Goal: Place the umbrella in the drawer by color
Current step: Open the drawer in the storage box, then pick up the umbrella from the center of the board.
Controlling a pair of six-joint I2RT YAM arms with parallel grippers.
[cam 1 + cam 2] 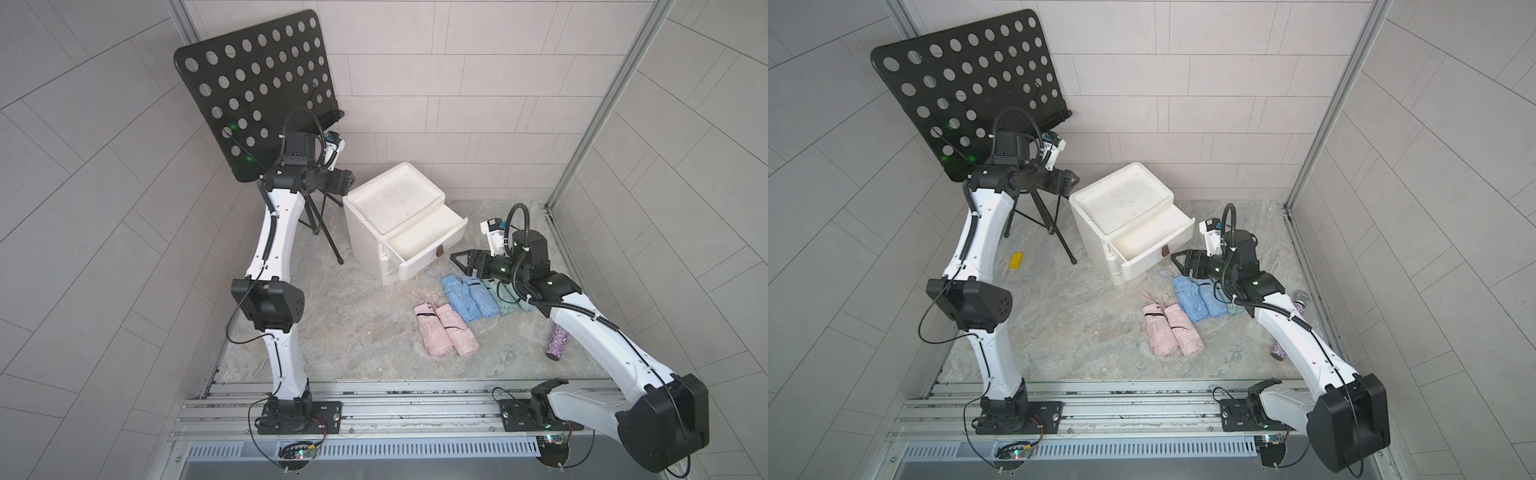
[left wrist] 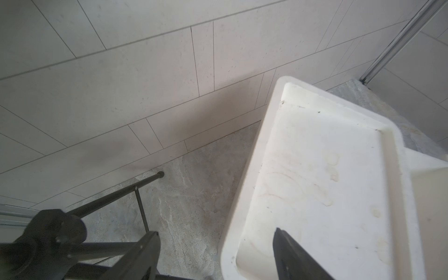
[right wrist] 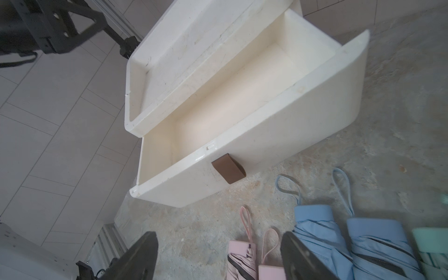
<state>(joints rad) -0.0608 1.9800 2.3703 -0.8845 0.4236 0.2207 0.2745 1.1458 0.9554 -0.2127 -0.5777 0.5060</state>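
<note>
White arms (image 1: 274, 232), black joints (image 1: 268, 305), corrugated cables (image 1: 515, 274)

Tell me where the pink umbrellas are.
In a top view, the pink umbrellas lie on the floor toward the right, in front of the open drawer, beside the blue umbrellas.

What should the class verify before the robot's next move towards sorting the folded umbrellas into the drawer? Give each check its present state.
1. White plastic drawer pulled out and empty: ok.
2. Right gripper open, holding nothing: ok.
3. Left gripper open, clear of the drawer: ok.
4. Pink folded umbrellas and blue folded umbrellas lie uncovered: ok.
5. Mint-green folded umbrellas, partly under the right arm, fully countable: cannot tell.
</note>
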